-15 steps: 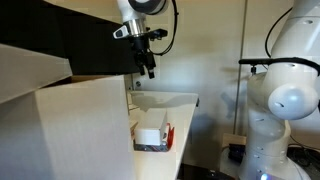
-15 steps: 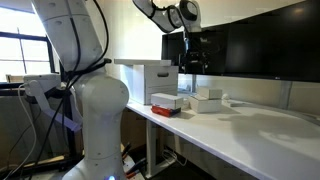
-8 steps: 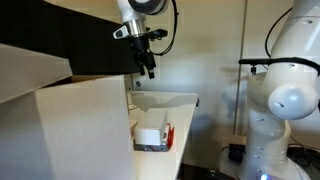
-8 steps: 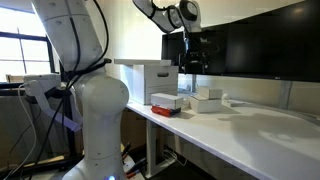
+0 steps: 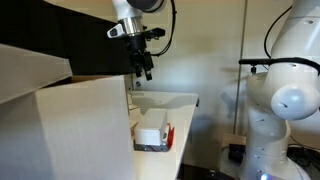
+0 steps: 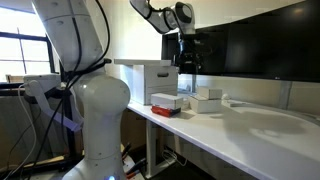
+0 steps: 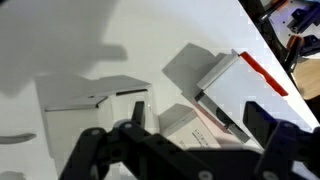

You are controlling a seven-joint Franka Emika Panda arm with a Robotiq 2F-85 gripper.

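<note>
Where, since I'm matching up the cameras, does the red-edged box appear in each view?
Exterior view: red-edged box low, just left of centre.
Exterior view: red-edged box at centre, slightly below the middle.
Wrist view: red-edged box right of centre, its red strip toward the upper right.
Shared landmark: the white table it lies on, seen in all three views.

In an exterior view, the tabletop [image 6: 250, 125] runs from the left middle to the near right. A tall box [image 6: 150, 78] stands at its far left end. A flat box [image 6: 165, 102] lies on the tabletop just before the tall box, and a small box [image 6: 208, 100] lies to the right of the flat box. The gripper [image 6: 188, 68] hangs above these two, right of the tall box. Screens [image 6: 260, 40] stand behind the tabletop. A robot base [image 6: 90, 166] stands near left, before the tabletop's end.
</note>
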